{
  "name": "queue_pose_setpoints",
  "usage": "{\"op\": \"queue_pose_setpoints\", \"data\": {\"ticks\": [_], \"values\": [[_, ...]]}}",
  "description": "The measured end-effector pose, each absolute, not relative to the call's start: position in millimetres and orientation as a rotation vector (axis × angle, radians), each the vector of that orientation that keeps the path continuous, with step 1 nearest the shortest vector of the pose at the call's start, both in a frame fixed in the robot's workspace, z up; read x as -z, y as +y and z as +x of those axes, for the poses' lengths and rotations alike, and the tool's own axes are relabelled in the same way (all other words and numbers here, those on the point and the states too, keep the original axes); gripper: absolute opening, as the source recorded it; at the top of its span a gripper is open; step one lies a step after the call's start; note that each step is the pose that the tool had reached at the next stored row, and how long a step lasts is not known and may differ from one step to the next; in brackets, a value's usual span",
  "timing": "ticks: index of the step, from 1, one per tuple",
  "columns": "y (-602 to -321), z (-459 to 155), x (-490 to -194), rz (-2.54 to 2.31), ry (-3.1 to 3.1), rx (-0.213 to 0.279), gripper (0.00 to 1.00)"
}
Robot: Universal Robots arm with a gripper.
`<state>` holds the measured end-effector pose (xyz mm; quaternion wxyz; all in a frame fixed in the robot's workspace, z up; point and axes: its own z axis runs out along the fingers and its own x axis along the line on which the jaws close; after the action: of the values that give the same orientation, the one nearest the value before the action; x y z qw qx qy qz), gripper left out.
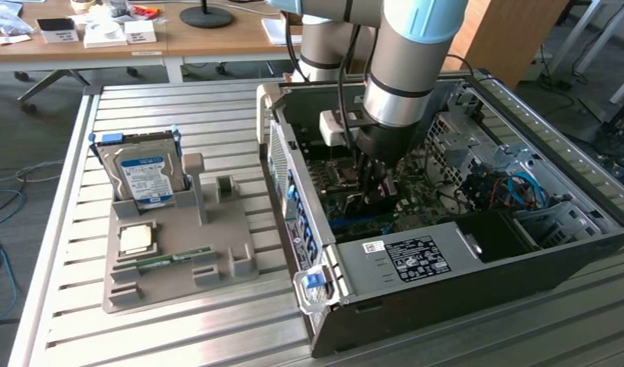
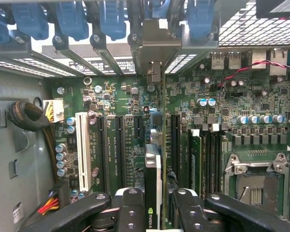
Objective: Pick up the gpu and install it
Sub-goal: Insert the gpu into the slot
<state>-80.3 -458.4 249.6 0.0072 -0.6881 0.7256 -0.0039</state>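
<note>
The gpu (image 2: 153,179) is seen edge-on in the wrist view, a thin card with a dark face and a small green logo. It stands upright between my black fingers (image 2: 130,210). My gripper (image 2: 157,212) is shut on it. Its silver bracket (image 2: 154,48) reaches toward the rear slot openings of the case. The card hangs over the long black expansion slots of the green motherboard (image 2: 261,101); I cannot tell whether it is seated. In the exterior view my gripper (image 1: 378,183) is deep inside the open computer case (image 1: 557,252).
A white slot (image 2: 83,150), a black cable bundle (image 2: 26,116) and an empty processor socket (image 2: 253,181) flank the card. Outside the case, a grey holder (image 1: 180,260) carries an upright hard drive (image 1: 144,172), a RAM stick (image 1: 174,258) and a chip (image 1: 137,238). The power supply (image 1: 414,256) fills the case's near end.
</note>
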Motion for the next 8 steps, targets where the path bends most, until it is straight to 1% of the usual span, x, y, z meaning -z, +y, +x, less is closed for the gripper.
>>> {"op": "queue_pose_setpoints", "data": {"ticks": [8], "values": [[-458.5, -80.3, -247.6, -2.152, 2.269, 0.012, 0.27]]}}
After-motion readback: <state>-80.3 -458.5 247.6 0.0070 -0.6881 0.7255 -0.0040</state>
